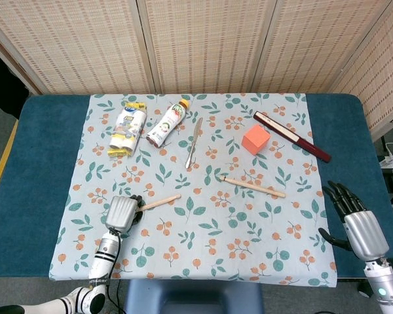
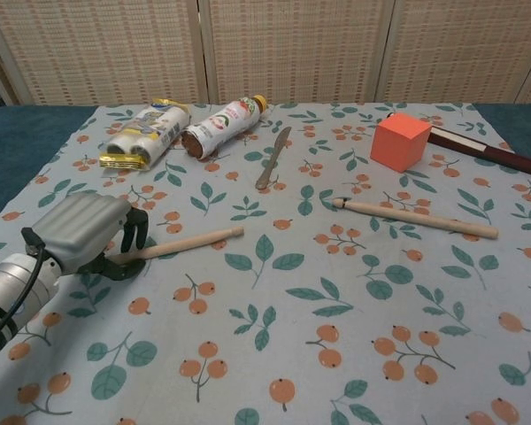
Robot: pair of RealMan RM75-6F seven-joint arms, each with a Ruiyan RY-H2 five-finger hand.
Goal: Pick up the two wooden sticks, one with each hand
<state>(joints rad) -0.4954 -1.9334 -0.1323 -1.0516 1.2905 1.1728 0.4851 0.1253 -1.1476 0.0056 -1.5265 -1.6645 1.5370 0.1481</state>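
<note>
One wooden stick lies on the floral cloth at the front left, slanted, its right end pointing away. My left hand has its fingers curled around the stick's left end and grips it low over the cloth. The second wooden stick lies untouched right of centre. My right hand hovers at the table's front right edge, fingers spread and holding nothing, well away from that stick. The chest view does not show it.
At the back left lie a snack pack and a bottle on its side. A table knife lies behind centre. An orange cube and a long dark red bar sit at the back right.
</note>
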